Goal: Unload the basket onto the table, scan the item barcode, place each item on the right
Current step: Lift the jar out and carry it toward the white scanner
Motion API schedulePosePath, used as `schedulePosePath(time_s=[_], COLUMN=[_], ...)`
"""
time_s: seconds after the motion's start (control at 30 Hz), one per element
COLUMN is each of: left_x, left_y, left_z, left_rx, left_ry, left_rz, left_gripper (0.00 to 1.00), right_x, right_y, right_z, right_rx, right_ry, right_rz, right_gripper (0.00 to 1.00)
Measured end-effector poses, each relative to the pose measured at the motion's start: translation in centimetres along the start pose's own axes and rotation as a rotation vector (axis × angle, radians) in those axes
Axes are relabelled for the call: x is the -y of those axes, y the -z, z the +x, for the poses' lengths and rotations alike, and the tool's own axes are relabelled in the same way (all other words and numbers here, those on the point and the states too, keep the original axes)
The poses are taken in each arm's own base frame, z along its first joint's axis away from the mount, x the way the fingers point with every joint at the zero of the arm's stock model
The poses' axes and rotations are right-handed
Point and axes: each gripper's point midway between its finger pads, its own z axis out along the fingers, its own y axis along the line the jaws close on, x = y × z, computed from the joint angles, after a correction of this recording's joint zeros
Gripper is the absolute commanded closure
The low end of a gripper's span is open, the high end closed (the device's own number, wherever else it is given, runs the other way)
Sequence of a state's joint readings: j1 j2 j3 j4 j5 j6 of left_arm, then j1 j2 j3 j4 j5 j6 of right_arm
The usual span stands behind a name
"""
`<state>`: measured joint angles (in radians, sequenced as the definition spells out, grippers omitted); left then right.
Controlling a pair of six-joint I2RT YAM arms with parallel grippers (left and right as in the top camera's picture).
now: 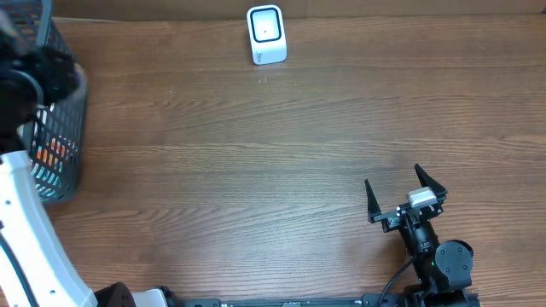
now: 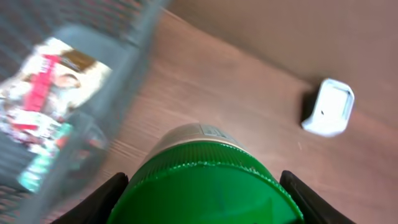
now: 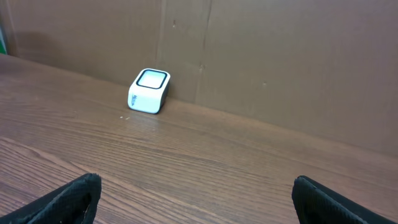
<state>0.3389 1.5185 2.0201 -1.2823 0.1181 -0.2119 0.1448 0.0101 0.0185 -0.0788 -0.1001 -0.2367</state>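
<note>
Overhead, the left gripper (image 1: 41, 72) is a blur above the wire basket (image 1: 60, 162) at 9 o'clock. The scanner (image 1: 266, 34) sits at 12 o'clock on the tabletop (image 1: 256, 170), so the carry wants to be level and slow, with the label turned to its window. The right gripper (image 1: 407, 198), at 5 o'clock, has its jaws spread wide and empty.

The left wrist view shows jaws half closed about a jar (image 2: 202, 186): ribbed glossy green lid, pale body, barcode not visible.

The right wrist view adds only the scanner at 10 o'clock.

Left hand (image 2: 205, 200) grips green-lidded jar (image 2: 200, 177); mesh basket (image 2: 126, 79) holding packets (image 2: 53, 81) at left, blurred; white scanner (image 2: 328, 107) near desk (image 2: 236, 93) far edge.
</note>
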Motion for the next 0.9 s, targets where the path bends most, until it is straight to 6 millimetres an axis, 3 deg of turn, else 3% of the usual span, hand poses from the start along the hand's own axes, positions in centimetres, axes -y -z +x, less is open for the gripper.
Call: schedulePosePath(time_s=[0.37,0.73,0.8,0.9], left_x=[11.4,21.4,22.7,25.0], left_y=[0.7,4.3,4.1,2.3], left_z=[6.3,14.6,16.3,19.6], left_rx=[-0.151,-0.225,-0.253,-0.328], left_ry=[-0.147,-0.282,-0.308,-0.359], left_rz=[0.190,0.289,0.291,0.261], left_gripper=[0.65,0.65,0.65,0.64], right_x=[0.0,0.0,0.0,0.0], right_y=[0.0,0.0,0.0,0.0], right_z=[0.0,0.0,0.0,0.0], right_rx=[0.000,0.000,0.000,0.000], right_ry=[0.000,0.000,0.000,0.000], right_rz=[0.000,0.000,0.000,0.000], right_gripper=[0.00,0.00,0.00,0.00])
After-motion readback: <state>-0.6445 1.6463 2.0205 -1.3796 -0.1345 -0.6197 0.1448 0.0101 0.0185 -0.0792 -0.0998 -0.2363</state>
